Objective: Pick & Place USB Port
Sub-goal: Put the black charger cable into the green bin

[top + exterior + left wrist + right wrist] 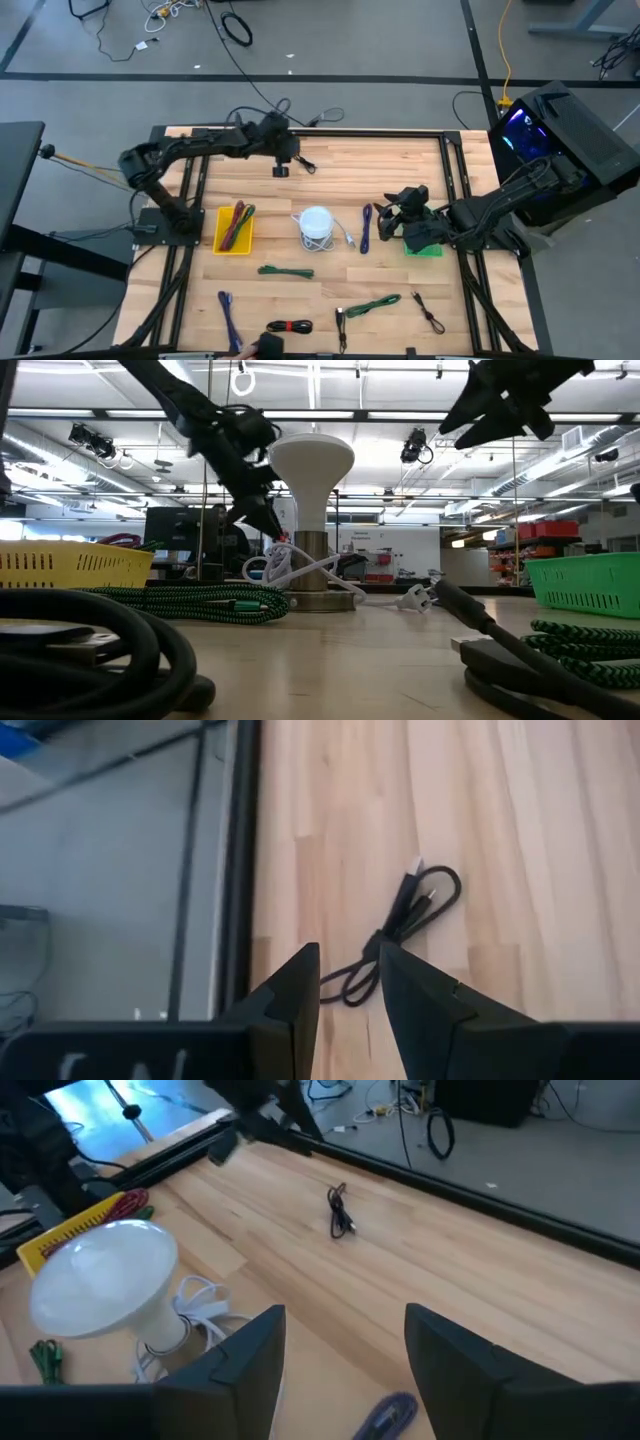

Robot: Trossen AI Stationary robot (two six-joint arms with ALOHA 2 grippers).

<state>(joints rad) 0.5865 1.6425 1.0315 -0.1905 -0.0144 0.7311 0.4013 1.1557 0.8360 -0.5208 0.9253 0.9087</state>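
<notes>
Near the bench's far edge: left end effector (281,170) hovers, fingers narrowly parted, empty, beside black USB cable (400,925). Right end effector (392,222) half open, empty, by green basket (424,249).

Pale, smooth, matt wood table (330,300); glossy white lamp (105,1285); yellow (235,247) and green (590,585) slotted plastic baskets.

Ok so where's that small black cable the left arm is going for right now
In the high view the small black cable lies near the table's far edge, left of centre, just beside the left gripper and beyond the white lamp. The left wrist view shows it lying loose on the wood.
</notes>
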